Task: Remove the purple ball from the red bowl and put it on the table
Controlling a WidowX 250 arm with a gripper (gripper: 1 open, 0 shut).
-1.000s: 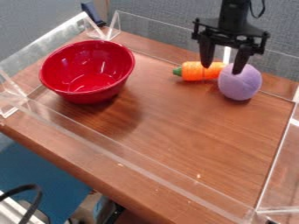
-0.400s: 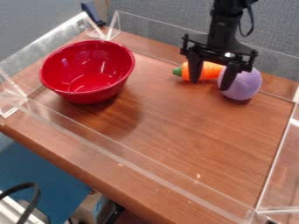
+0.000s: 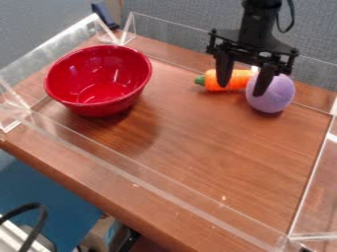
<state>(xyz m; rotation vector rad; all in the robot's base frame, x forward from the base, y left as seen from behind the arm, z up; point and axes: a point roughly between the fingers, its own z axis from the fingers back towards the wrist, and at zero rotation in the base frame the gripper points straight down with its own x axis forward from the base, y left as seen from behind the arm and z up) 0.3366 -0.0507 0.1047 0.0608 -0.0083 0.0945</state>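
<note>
The purple ball [image 3: 271, 94] lies on the wooden table [image 3: 184, 138] at the back right, outside the red bowl [image 3: 98, 79]. The bowl stands at the left and holds nothing. My gripper [image 3: 246, 70] hangs open just above and to the left of the ball, its dark fingers [image 3: 226, 71] spread and holding nothing. One finger partly covers the ball's upper left side.
An orange carrot toy [image 3: 224, 82] with a green end lies just left of the ball, under the gripper. Low clear acrylic walls [image 3: 306, 197] edge the table on all sides. A blue-tipped object [image 3: 98, 16] sticks up behind the bowl.
The gripper shifted left over the carrot, then came back right and rose slightly. The ball, bowl and carrot have stayed where they were.
</note>
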